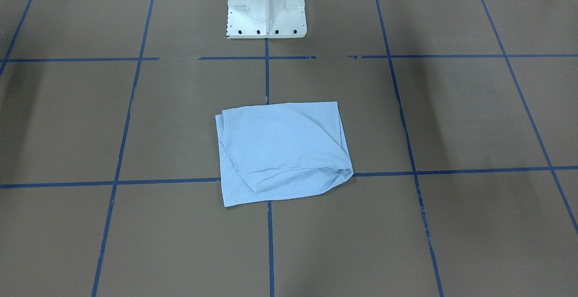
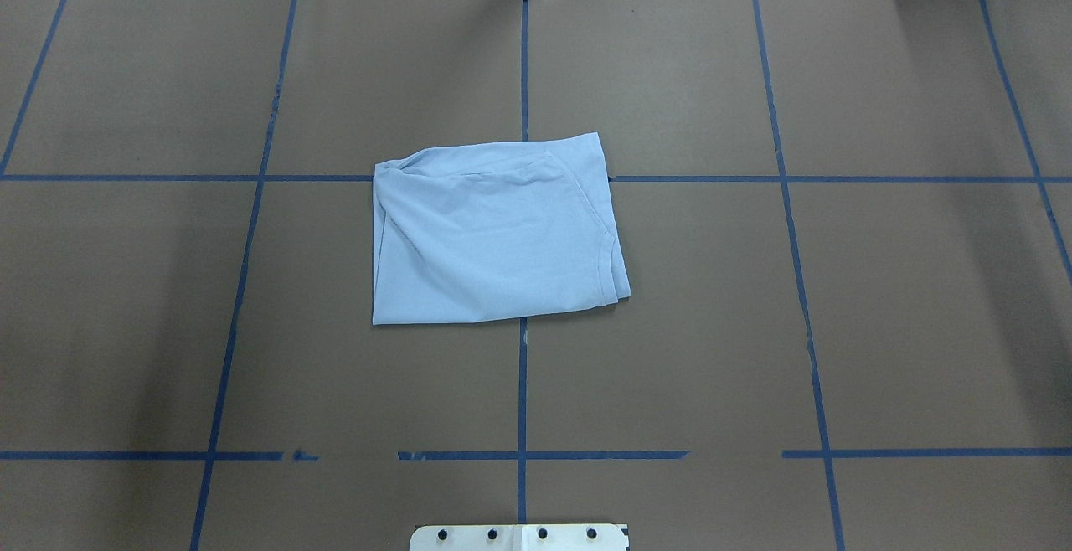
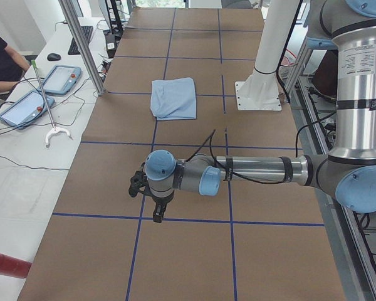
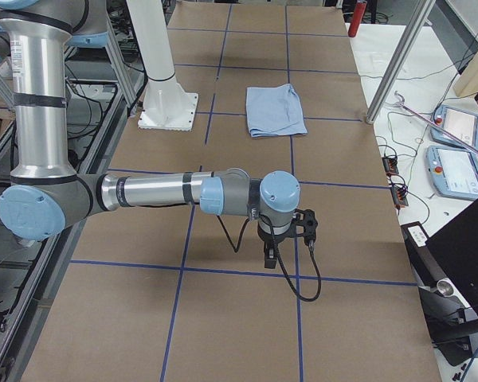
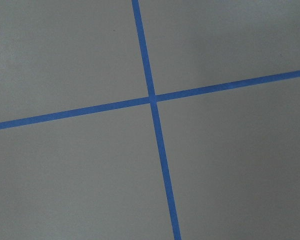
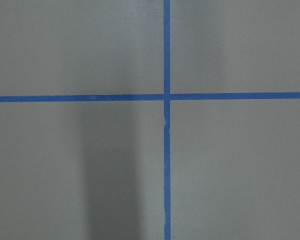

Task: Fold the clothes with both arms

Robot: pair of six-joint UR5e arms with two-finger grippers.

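Note:
The clothes are one pale light-blue T-shirt, lying folded into a rough rectangle at the middle of the brown table, in front of the pedestal. It also shows as the same folded shirt. No print or label is visible. Neither arm touches it. My left gripper hangs over bare table far from the shirt, pointing down. My right gripper hangs likewise at the other end. Both show only in the side views, so I cannot tell whether they are open or shut. Both wrist views hold only table and tape.
Blue tape lines grid the brown table. The white pedestal base stands behind the shirt. Side benches carry teach pendants, cables and a red cylinder. A person sits at one bench.

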